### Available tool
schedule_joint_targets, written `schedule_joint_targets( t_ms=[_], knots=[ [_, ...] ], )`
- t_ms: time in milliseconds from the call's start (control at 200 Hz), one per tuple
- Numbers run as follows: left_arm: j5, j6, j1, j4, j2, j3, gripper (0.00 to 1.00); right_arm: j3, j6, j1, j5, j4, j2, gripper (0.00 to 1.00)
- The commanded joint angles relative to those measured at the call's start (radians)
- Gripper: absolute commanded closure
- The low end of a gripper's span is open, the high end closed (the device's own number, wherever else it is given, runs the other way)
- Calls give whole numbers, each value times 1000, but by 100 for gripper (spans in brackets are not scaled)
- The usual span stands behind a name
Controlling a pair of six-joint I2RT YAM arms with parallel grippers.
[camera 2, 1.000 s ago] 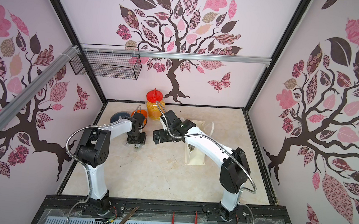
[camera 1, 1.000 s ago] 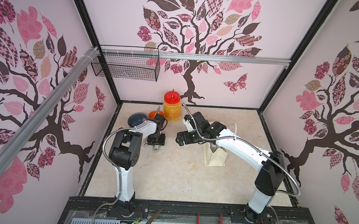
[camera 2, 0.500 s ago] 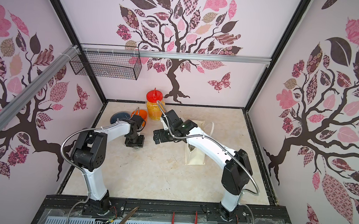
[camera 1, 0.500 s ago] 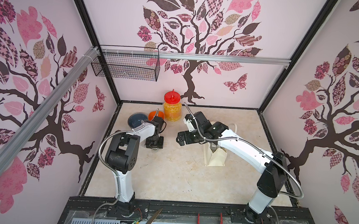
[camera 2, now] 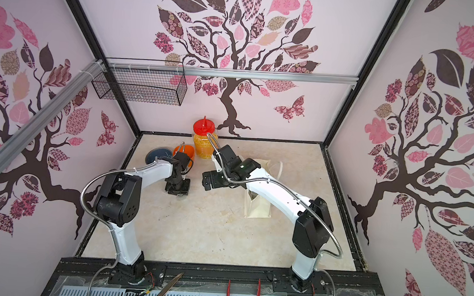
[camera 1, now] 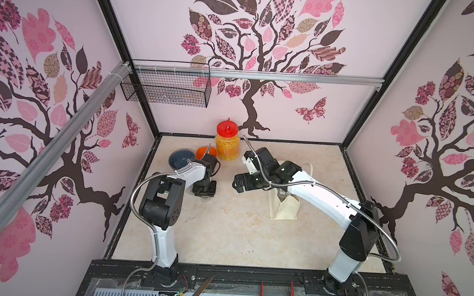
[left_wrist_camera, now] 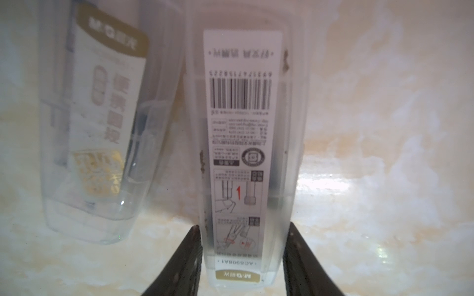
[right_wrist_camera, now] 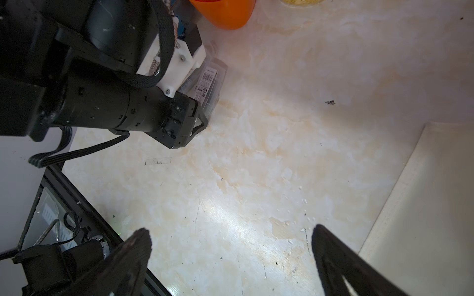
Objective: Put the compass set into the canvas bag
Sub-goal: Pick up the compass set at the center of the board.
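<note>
Worktop point(camera 1: 223, 239): walled at 9, 12 and 3 o'clock. The widest bare stretch runs from the centre down to 6 o'clock, which looks like the safest room for a carry.
Right arm point(camera 1: 326, 197): it reaches in from 4 o'clock and crosses above the bag in both top views. A case brought over from 9 o'clock could well meet it unless it gives way.
Canvas bag point(camera 1: 284, 212): it stands upright at about 3 o'clock, its mouth partly hidden under that arm. The soft walls may fold, or the rim may catch the case and tip the bag.
Jar point(camera 1: 227, 148) and orange cup point(right_wrist_camera: 223, 15): both sit near the case at its 12 o'clock. A lift drifting backward could knock them.
Compass set point(left_wrist_camera: 243, 128): a clear case with a barcode label, flat on the worktop at about 10 o'clock. A second clear piece point(left_wrist_camera: 97, 133) lies just beside it, and I cannot tell if the two are joined. It is slick plastic taken at one end, so it may pivot or slip.
Left end effector point(left_wrist_camera: 242, 225): the jaws are narrow and flank the case's near end, at or almost at its walls. I cannot tell if they pinch it.
Right end effector point(right_wrist_camera: 230, 229): wide and empty, it hovers over bare worktop between the case and the bag.
</note>
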Motion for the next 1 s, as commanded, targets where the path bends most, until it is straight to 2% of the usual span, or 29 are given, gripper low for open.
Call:
schedule_joint_targets(
  t_ms=[0, 375, 595, 690, 835, 995],
  knots=[
    [-18, -5, -4, -14, -19, -26, 63, 6, 0, 3, -3, -3, -54, 0],
    [40, -36, -5, -43, -209, -15, 65, 29, -10, 4, -25, 34, -130, 0],
    [91, -61, -8, -92, -296, 38, 66, 84, -36, 3, 7, 14, -173, 0],
    [126, -82, -12, -111, -339, 87, 66, 110, -58, -8, 40, 13, -209, 0],
    [131, -118, -41, -156, -385, 227, 66, 147, -58, -91, 35, 11, -257, 0],
    [135, -154, -89, -199, -390, 405, 66, 185, -115, -144, 142, -3, -322, 0]
  ],
)
